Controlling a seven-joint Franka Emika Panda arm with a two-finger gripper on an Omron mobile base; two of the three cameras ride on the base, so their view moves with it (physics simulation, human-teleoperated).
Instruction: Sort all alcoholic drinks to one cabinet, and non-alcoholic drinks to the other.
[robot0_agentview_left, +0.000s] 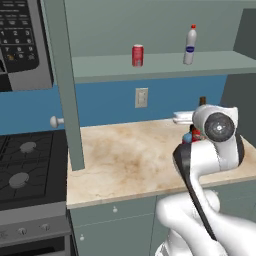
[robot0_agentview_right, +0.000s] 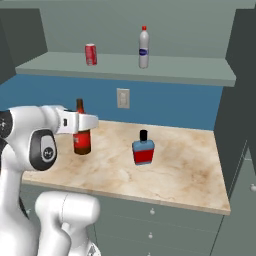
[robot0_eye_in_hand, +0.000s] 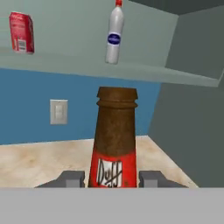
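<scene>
Pincer (robot0_eye_in_hand: 111, 178) spread wide around the beer bottle (robot0_eye_in_hand: 114, 144) on the counter (robot0_agentview_right: 175, 165); an off-centre closing could topple it.

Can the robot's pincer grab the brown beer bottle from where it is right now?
Probably yes. In the hand view the pincer already has a fingertip on each side of the beer bottle, open, with the bottle between them. The bottle stands upright on the counter, apart from the flat red and blue bottle.
</scene>
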